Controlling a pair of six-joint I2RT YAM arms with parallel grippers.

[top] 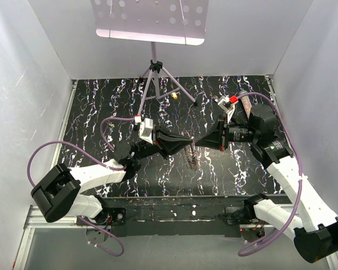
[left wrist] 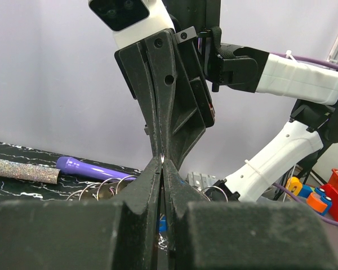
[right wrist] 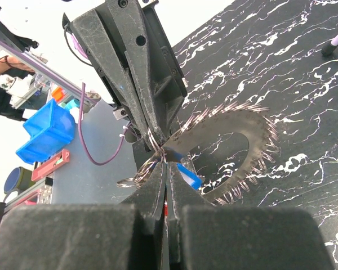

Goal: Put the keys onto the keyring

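My left gripper [top: 187, 140] and right gripper [top: 198, 141] meet tip to tip above the middle of the black table. The keyring [right wrist: 242, 116], a grey loop with a jagged wire edge, hangs under the two tips and shows in the top view [top: 192, 162]. In the right wrist view my right gripper [right wrist: 165, 166] is shut with a red sliver of a key [right wrist: 165, 209] between its fingers. A blue key head [right wrist: 188, 175] hangs beside them. My left gripper [right wrist: 156, 147] is shut on thin wire loops of the keyring. In the left wrist view its tips [left wrist: 161, 163] touch the right gripper's tips.
A purple pen [left wrist: 90, 167] and a glittery tube [left wrist: 22, 170] lie on the table at the far right [top: 246, 103]. A music stand's tripod [top: 158, 79] stands at the back centre. White walls enclose the table on three sides. Blue bins [right wrist: 48, 132] sit beyond the table.
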